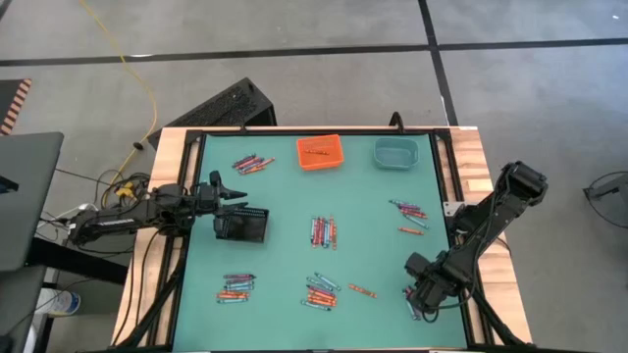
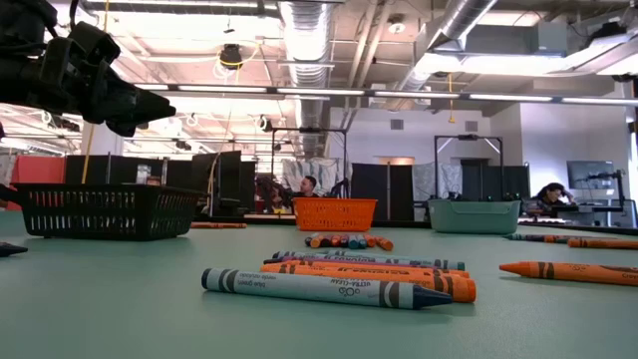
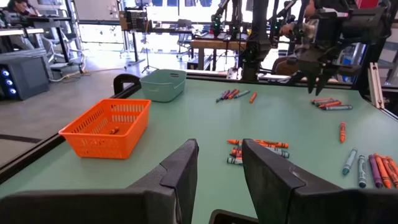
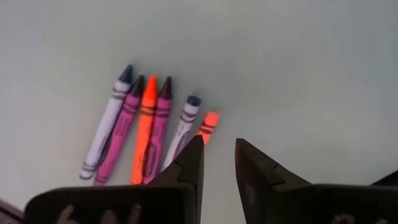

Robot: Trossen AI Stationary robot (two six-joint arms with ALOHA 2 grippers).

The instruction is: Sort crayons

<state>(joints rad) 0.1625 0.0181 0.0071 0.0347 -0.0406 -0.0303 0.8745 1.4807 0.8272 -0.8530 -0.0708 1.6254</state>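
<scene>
Crayons lie in loose groups on the green table: at the far left [image 1: 252, 163], in the middle [image 1: 323, 231], at the right [image 1: 410, 211], and near the front [image 1: 235, 286] [image 1: 320, 291]. My right gripper [image 1: 424, 294] is open over a small row of purple, blue and orange crayons [image 4: 144, 130] at the near right; its fingertips [image 4: 217, 155] stand beside an orange-red crayon [image 4: 210, 120] with nothing between them. My left gripper [image 1: 234, 192] is open and empty [image 3: 217, 165], above the black bin [image 1: 241, 226].
An orange bin [image 1: 320, 152] holding a crayon and a teal bin [image 1: 395, 152] stand at the far edge. A single orange crayon [image 1: 361, 290] lies near the front. A raised rim [image 1: 444, 167] runs around the table. People sit in the room beyond [image 2: 309, 185].
</scene>
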